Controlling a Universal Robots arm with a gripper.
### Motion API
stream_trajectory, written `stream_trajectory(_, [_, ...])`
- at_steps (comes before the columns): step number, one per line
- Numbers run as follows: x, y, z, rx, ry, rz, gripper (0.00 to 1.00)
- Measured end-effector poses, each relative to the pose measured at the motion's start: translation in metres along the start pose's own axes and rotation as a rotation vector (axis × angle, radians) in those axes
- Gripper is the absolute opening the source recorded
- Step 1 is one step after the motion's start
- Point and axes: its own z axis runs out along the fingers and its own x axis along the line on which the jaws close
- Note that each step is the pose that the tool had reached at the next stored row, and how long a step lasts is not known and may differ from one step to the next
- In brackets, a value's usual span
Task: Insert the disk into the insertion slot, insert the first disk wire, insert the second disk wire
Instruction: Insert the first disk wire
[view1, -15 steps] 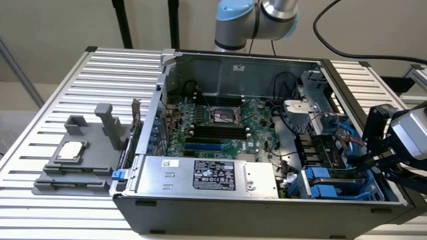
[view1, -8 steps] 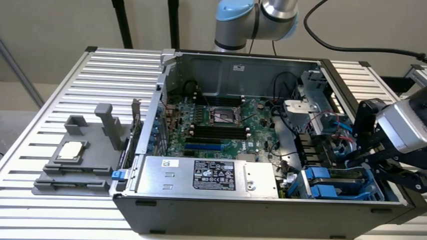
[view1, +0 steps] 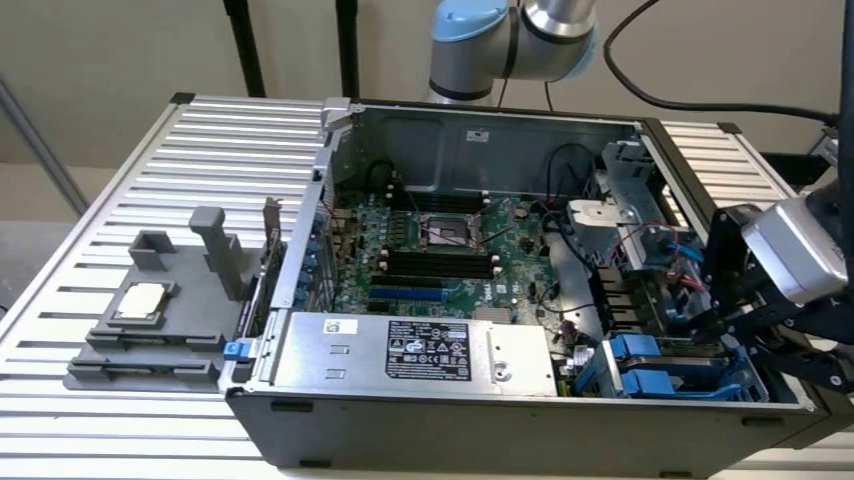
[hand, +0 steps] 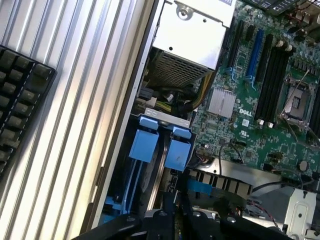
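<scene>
Fingers (view1: 705, 325) closed tight, down inside the open PC case (view1: 400, 420) at the exterior view's right, just over the insertion slot (hand: 165, 116). Can't tell if they're pinching anything; a flat blue strip (hand: 202, 186) lies right beside the tips. Disk (hand: 177, 149) looks seated in the slot: blue carrier tabs stand side by side in the cage, drive body mostly hidden. Power supply (view1: 414, 350) sits next to the cage, motherboard (view1: 441, 250) behind. Grey fixture block (view1: 147, 320) is on the slatted desk (view1: 107, 190), well apart.
</scene>
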Motion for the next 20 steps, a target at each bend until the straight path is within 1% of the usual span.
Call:
stream_trajectory(1, [0.0, 0.0, 0.0001, 0.0001, 0.0056, 0.007, 0.16])
stream_trajectory(2, [0.0, 0.0, 0.0001, 0.0009, 0.009, 0.015, 0.16])
stream_trajectory(3, [0.0001, 0.0001, 0.0002, 0.0026, 0.0102, 0.025, 0.16])
stream_trajectory(8, [0.0001, 0.0, 0.0006, 0.0124, 0.0098, 0.094, 0.16])
stream_trajectory(10, [0.0002, 0.0, 0.0013, 0.0144, 0.0086, 0.123, 0.16])
stream_trajectory(11, [0.0004, 0.0, 0.0017, 0.014, 0.008, 0.135, 0.16])
stream_trajectory(12, [0.0005, 0.0001, 0.0023, 0.0122, 0.0075, 0.147, 0.16])
stream_trajectory(17, [0.001, 0.0001, 0.005, -0.0021, 0.0058, 0.2, 0.16])
stream_trajectory(18, [0.0011, 0.0001, 0.0055, -0.0043, 0.0052, 0.211, 0.16])
stream_trajectory(20, [0.001, 0.0, 0.0065, -0.0038, 0.0046, 0.226, 0.16])
